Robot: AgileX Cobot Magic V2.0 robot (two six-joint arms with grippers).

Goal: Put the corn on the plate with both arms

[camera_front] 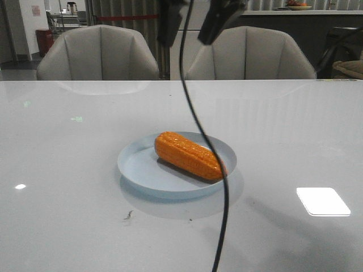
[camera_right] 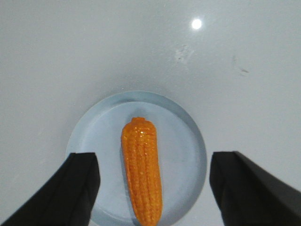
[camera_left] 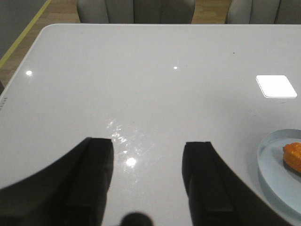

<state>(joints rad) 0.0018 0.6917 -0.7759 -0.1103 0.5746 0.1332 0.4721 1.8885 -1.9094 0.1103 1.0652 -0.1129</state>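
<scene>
The orange corn (camera_front: 190,154) lies on its side on the pale blue plate (camera_front: 142,167) in the middle of the white table, its tapered end toward the front right. The two black fingers of the right gripper hang high above the table at the top of the front view, the left gripper (camera_front: 169,22) out of that view. In the right wrist view the right gripper (camera_right: 154,157) is open and empty, well above the corn (camera_right: 141,174) and plate (camera_right: 183,155). The left gripper (camera_left: 148,150) is open and empty over bare table, with the plate (camera_left: 273,165) and a corn end (camera_left: 294,155) off to one side.
A black cable (camera_front: 195,122) hangs from the arms down across the front view, in front of the plate. Two grey chairs (camera_front: 99,54) stand behind the table's far edge. A small dark speck (camera_front: 129,215) lies near the plate. A bright light reflection (camera_front: 323,201) shows at the right.
</scene>
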